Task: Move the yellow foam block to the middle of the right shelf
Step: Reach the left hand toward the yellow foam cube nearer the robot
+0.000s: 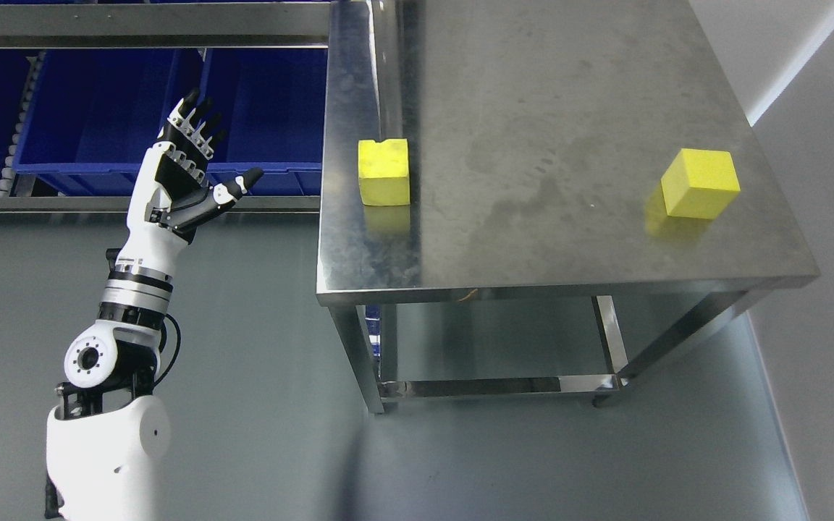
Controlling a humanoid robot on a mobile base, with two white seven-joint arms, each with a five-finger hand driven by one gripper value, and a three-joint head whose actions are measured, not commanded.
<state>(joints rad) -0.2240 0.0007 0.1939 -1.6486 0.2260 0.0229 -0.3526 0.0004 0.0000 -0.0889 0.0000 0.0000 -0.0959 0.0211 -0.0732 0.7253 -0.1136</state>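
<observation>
Item: yellow foam block [384, 171], one of two on the steel table [569, 246]. It sits on the tabletop near the left edge, upright, its reflection showing in the metal below it. It lies to the right of the left hand [189, 174], well apart from it; the hand hangs in open air off the table's left side, at about the same height in the picture.

Item: second yellow foam block [701, 183]. Near the table's right edge, turned slightly on its base, well apart from the first.

Item: steel table. Brushed top with dull smears and stains; square legs and a low cross rail [496, 387] visible underneath. It stands on a grey floor [258, 405], with a pale wall [822, 217] just beside its right side.

Item: shelving rack [135, 204], upper left, behind the hand. Metal rails hold blue bins [98, 108] side by side.

Item: left hand, white and black, on an arm rising from the lower left corner. The four fingers [196, 123] are extended upward and held close together, the thumb [243, 182] stuck out to the right toward the table. The palm is bare; the hand holds nothing and touches nothing.
</observation>
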